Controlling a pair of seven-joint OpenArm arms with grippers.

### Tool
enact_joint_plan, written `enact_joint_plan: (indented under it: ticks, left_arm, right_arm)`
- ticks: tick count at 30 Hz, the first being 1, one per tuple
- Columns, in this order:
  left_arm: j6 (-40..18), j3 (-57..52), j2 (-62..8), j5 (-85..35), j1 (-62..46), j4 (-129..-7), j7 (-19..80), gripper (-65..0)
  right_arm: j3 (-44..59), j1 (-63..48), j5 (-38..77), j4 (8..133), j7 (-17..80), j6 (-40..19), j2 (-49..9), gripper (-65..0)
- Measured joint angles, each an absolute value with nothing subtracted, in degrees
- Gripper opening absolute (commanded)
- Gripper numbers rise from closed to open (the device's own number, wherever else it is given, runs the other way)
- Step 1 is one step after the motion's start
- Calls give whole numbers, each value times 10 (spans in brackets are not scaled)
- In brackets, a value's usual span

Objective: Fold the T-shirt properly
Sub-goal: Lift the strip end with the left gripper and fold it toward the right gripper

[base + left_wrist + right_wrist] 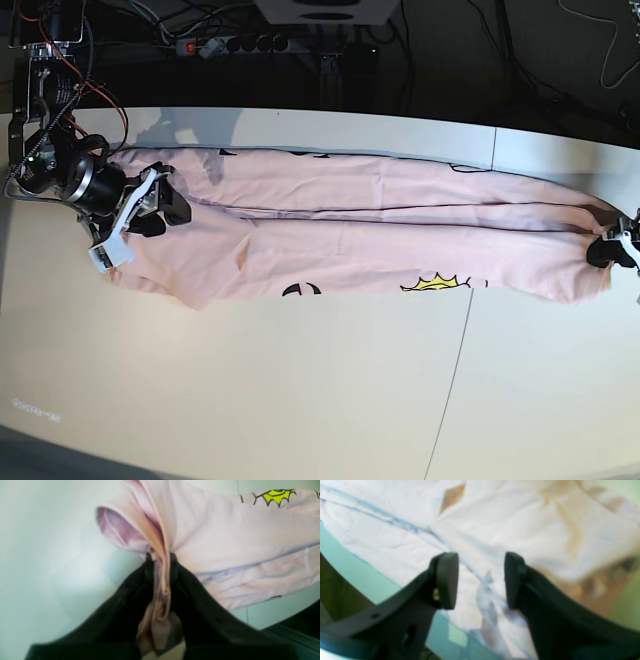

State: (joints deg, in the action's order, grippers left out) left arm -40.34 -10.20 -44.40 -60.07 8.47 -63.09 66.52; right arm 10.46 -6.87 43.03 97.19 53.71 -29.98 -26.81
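The pale pink T-shirt (350, 240) lies stretched in a long folded band across the white table (300, 400). A yellow graphic (435, 284) and a bit of black lettering (300, 291) show at its near edge. My left gripper (605, 250) is at the band's right end. In the left wrist view it (160, 557) is shut on a bunched fold of the shirt (225, 542), with the yellow graphic (277, 495) beyond. My right gripper (165, 210) is at the band's left end. In the right wrist view it (480, 580) is open and empty, just above the shirt (507, 517).
A power strip (235, 44) and cables lie behind the table's far edge. A seam (455, 370) runs across the tabletop. The table's edge and a dark drop (300, 620) are close to the left gripper.
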Motion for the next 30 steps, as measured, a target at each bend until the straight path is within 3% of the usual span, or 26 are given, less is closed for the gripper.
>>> enact_joint_plan:
  ticks: [7,14,20,30]
  left_arm:
    - [-403,-102,-457,-687,85,-676,737,-650]
    - [-403,-100,-423,-725,66,-823,756,-650]
    - [-403,-29,-368,-697,25,-908,759,-650]
    - [-403,76,-255,-605,34,-915,719,-650]
  right_arm:
    - [105,-68,429,980,537,-300,-268,-349]
    - [105,-68,426,980,537,-300,-268,-349]
    - [105,-68,427,980,534,-300,-268,-349]
    - [105,-68,426,980,534,-300,-268,-349]
